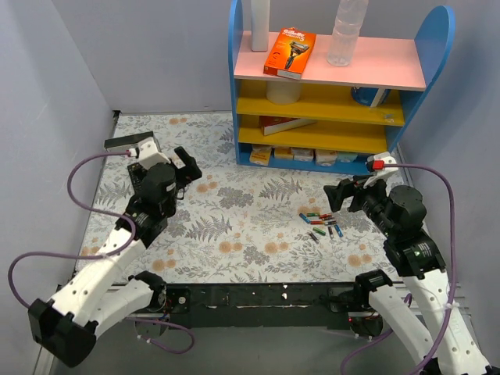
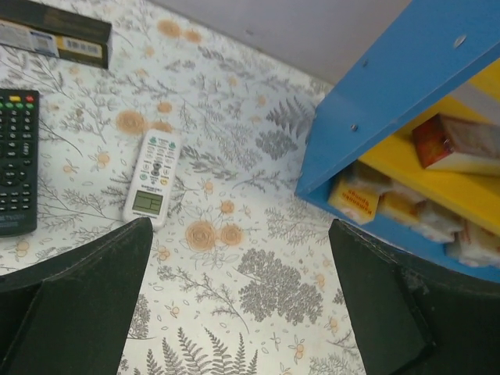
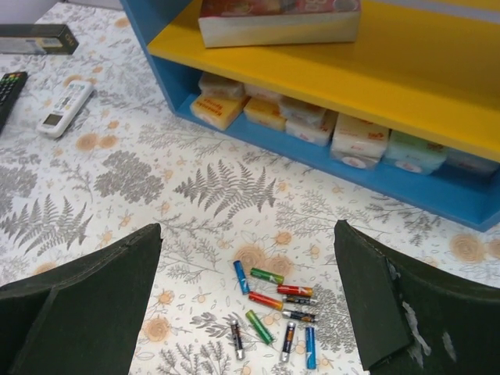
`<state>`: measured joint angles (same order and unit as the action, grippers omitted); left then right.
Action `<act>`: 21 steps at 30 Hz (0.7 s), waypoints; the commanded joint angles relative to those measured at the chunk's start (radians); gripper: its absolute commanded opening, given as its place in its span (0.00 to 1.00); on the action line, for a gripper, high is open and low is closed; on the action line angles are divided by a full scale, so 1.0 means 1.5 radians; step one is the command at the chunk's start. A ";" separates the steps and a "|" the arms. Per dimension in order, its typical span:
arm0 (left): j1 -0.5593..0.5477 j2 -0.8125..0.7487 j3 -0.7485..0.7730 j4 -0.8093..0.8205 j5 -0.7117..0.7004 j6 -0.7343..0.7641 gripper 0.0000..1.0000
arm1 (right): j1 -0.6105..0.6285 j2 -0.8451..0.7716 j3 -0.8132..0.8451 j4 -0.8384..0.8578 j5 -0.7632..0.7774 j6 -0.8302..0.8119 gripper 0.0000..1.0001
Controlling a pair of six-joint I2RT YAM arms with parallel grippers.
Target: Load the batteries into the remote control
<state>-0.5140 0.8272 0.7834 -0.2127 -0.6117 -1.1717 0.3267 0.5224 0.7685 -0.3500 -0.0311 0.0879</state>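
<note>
Surface (image 1: 234, 242): floral cloth.
Shelf unit (image 1: 336, 94): 1 o'clock, behind work zone.
Left gripper (image 2: 238, 266), right gripper (image 3: 246, 258): both jaws wide apart, nothing held, hovering.
Dark box (image 2: 55, 31), black remote (image 2: 17, 160): 10 o'clock, near remote control (image 2: 153, 176) but not touching.
Remote control: face up, so likely needs flipping for battery bay.
Batteries (image 3: 273, 308): loose scatter at 4 o'clock below right gripper. Some touch, so single pick looks tricky.
</note>
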 commanded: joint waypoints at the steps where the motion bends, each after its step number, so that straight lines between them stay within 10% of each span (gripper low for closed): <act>1: -0.001 0.100 0.055 -0.058 0.065 -0.045 0.98 | -0.001 0.022 -0.020 0.015 -0.073 0.024 0.98; 21: 0.264 0.663 0.346 -0.096 0.261 -0.014 0.98 | -0.002 0.082 -0.019 -0.008 -0.090 0.032 0.98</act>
<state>-0.1303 1.7157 1.1915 -0.3214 -0.2558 -1.2484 0.3267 0.6525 0.7177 -0.3573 -0.1894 0.1299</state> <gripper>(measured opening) 0.982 0.982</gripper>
